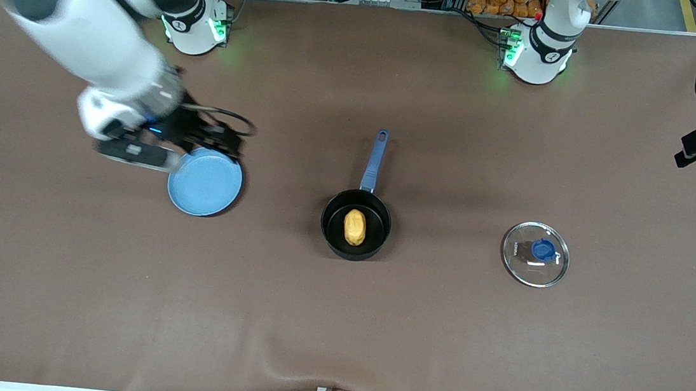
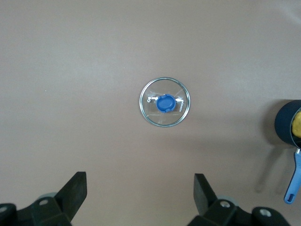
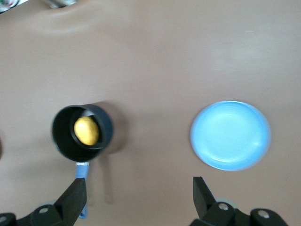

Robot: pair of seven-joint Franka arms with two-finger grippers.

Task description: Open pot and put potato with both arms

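With the potato (image 1: 354, 227) lying inside the open pot (image 1: 356, 224) at mid-table, I see its glass lid (image 1: 536, 254) resting toward the left arm's end. My right gripper (image 3: 139, 196) hangs over the blue plate's (image 1: 205, 182) edge, fingers spread and empty; my left gripper (image 2: 140, 194) hangs high over the lid, fingers spread too.

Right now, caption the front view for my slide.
Potato sits in the open pot; glass lid and blue plate lie aside.
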